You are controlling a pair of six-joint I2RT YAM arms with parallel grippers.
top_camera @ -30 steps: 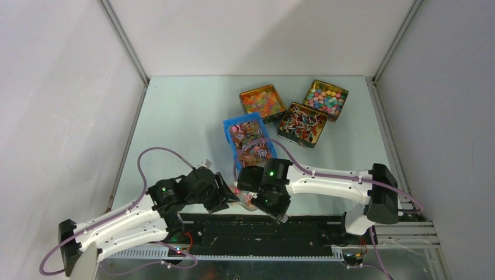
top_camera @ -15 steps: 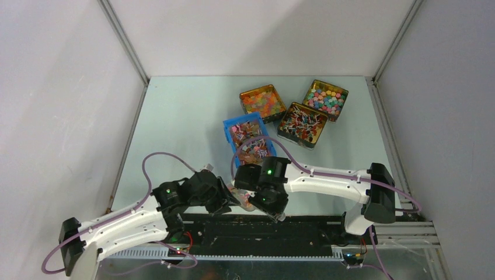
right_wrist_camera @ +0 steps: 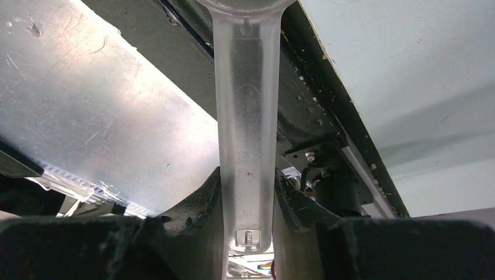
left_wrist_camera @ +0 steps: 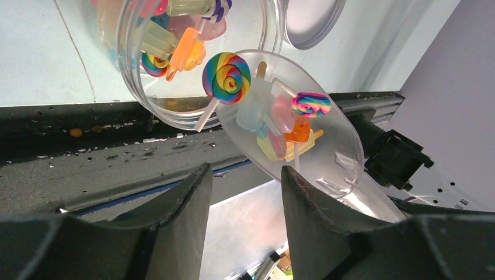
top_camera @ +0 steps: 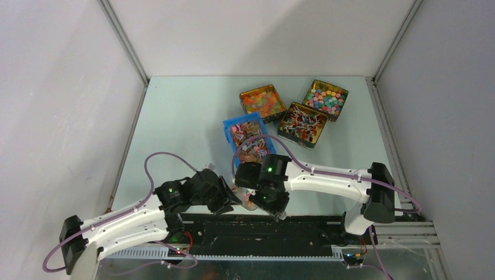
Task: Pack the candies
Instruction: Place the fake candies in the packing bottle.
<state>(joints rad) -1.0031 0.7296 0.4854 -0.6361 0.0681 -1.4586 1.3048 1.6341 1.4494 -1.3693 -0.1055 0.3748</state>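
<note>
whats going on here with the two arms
The right fingers are shut on the handle of a clear scoop, which holds lollipop and ice-pop candies at the mouth of a clear jar that already has some inside. The left fingers are open, facing the jar, gripping nothing.

The candies point(top_camera: 250, 139) filled a blue crate point(top_camera: 229, 139), a jumble of pink, red, orange and brown. Several lay on a clear scoop point(left_wrist_camera: 327, 157) at the mouth of a tilted jar point(left_wrist_camera: 125, 52): a rainbow lollipop point(left_wrist_camera: 226, 77) and pale blue, pink and orange pieces. More sat inside the jar.
</note>
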